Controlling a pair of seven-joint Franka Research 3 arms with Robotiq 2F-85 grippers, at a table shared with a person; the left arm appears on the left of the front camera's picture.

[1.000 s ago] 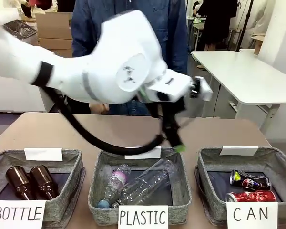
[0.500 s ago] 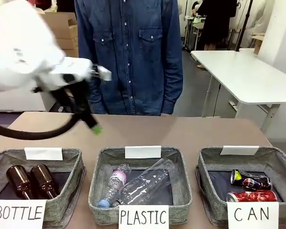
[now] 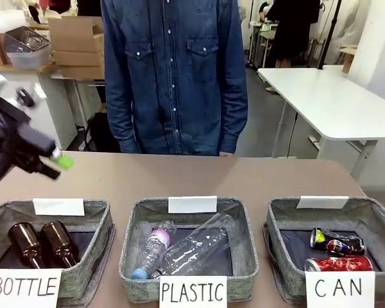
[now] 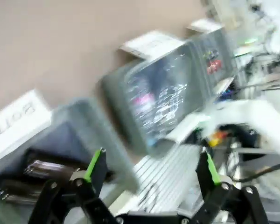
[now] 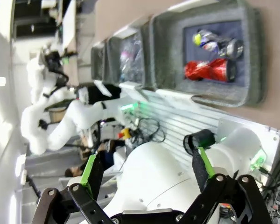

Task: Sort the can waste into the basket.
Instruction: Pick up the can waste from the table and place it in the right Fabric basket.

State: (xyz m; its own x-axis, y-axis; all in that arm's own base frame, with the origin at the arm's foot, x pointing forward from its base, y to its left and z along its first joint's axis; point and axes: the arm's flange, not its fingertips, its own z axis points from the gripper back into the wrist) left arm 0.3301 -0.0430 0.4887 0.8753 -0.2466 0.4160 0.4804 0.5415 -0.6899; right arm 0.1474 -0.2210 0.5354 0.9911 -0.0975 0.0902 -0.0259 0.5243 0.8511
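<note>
Both cans [image 3: 337, 253] lie side by side in the CAN basket [image 3: 283, 221], so sorting looks done; left hand [image 4: 149, 168] and right hand [image 5: 143, 171] gape wide, empty, clear of the table [image 3: 179, 176].

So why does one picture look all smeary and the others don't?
The left wrist view is streaked with motion blur, smearing the PLASTIC basket; the front view is sharp on the baskets, though the left gripper is blurred; the right wrist view shows the cans crisply but tilted sideways.
</note>
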